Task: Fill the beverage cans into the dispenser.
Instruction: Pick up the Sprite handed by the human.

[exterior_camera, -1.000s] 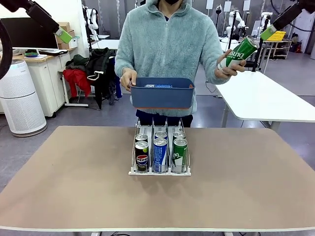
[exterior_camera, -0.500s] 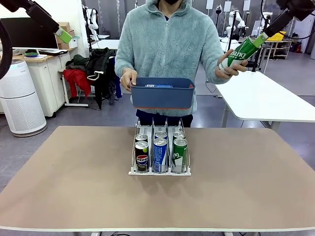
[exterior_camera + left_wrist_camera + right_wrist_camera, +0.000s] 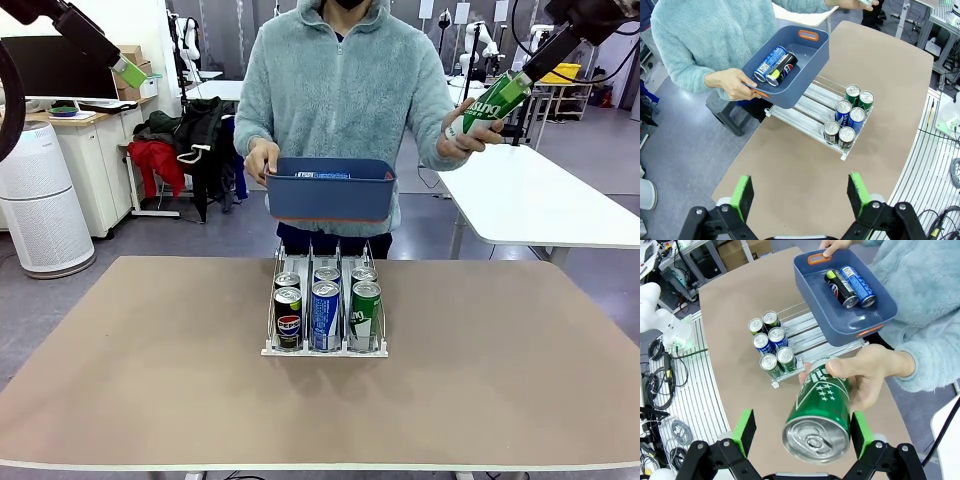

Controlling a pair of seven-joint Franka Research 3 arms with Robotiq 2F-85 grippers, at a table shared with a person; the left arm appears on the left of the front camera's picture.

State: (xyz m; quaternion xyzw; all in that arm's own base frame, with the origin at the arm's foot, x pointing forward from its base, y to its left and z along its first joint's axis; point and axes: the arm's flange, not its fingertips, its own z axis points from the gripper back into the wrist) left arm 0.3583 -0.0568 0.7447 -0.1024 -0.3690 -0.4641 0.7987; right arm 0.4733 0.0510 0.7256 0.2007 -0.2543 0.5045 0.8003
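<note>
From the front, the blue bin's [image 3: 330,200] near wall hides its load from you, bar a blue sliver at the rim. The dispenser's [image 3: 300,351] rear cans [image 3: 327,273] show only their tops behind the front row. In the right wrist view the person's fingers [image 3: 845,367] cover part of the green can's [image 3: 822,410] print, and you cannot tell whether the right hand's [image 3: 801,425] pad at picture right touches it.

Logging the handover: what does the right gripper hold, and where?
Nothing yet: right gripper open around the top of the slim green aluminium can; the person's hand grips its body.
</note>
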